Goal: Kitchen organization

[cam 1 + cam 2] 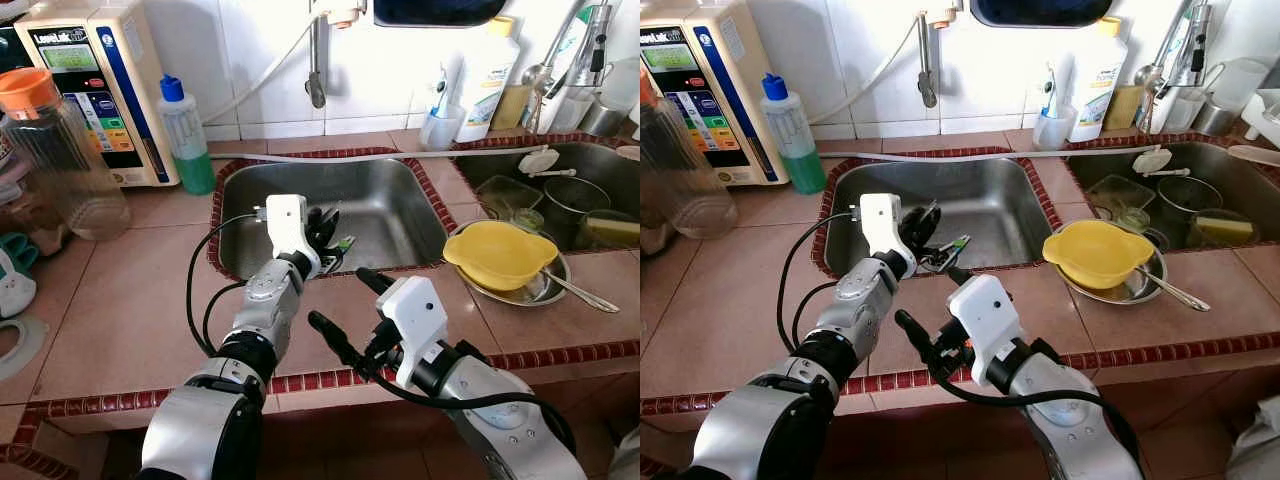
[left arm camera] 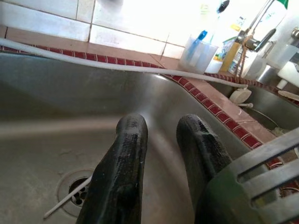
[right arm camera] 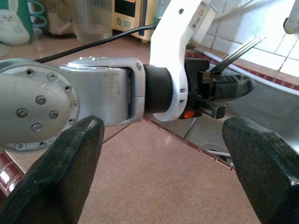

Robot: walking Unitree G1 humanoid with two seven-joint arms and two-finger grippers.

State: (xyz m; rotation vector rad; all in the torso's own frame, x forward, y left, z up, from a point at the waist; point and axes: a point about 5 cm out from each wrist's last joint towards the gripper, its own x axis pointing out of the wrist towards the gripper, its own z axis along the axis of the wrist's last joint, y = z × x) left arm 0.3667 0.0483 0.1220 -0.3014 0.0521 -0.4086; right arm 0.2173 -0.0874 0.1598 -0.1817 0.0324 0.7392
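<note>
A home kitchen, no question: a terracotta-tiled counter edged in red mosaic (image 1: 150,300) holds a double stainless-steel sink (image 1: 390,200), one basin crowded with unwashed pots. A yellow plastic bowl (image 1: 498,255) sits on a metal plate, a green dish-soap bottle (image 1: 186,135) and white-tiled wall (image 1: 260,60) behind.

Green slotted spatula (image 1: 343,244) over sink (image 1: 400,215)

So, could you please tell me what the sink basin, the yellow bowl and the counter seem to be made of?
The sink basin looks like brushed stainless steel: grey, with soft dull reflections. The yellow bowl appears to be plastic, going by its even opaque colour and mild sheen. The counter seems to be matte terracotta-pink ceramic tile, with visible grout lines and a dark red tile edging.
</note>
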